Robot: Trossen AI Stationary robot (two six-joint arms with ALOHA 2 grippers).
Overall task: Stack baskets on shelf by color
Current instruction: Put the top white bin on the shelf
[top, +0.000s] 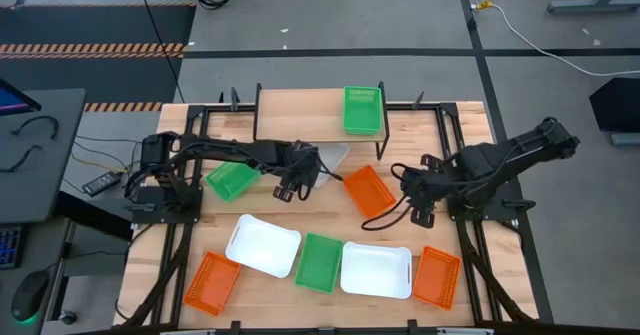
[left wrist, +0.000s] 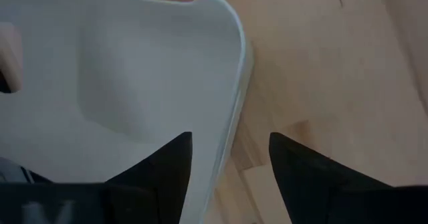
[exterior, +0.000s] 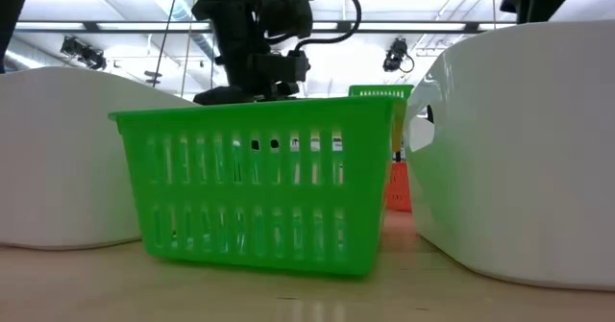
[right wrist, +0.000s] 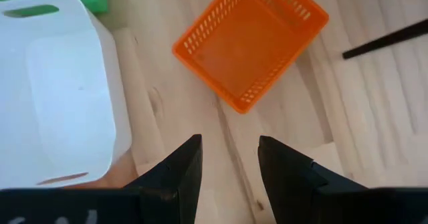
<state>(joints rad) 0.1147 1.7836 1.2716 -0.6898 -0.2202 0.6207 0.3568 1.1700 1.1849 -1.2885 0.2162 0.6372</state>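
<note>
The shelf (top: 300, 103) stands at the table's far edge with a green basket (top: 362, 110) on its right end. A white basket (top: 335, 156) lies half under the shelf's front. My left gripper (left wrist: 231, 140) is open over it, one finger above its inside and one outside its rim (left wrist: 235, 97), with no touch showing. My right gripper (right wrist: 231, 144) hangs open over bare wood, beside an orange basket (right wrist: 251, 43). Another green basket (top: 232, 180) rests flat by the left arm.
Along the near edge lie an orange basket (top: 212, 282), a white one (top: 263, 245), a green one (top: 319, 263), a white one (top: 376, 270) and an orange one (top: 437, 276). A black shelf leg (right wrist: 388, 40) stands past the middle orange basket.
</note>
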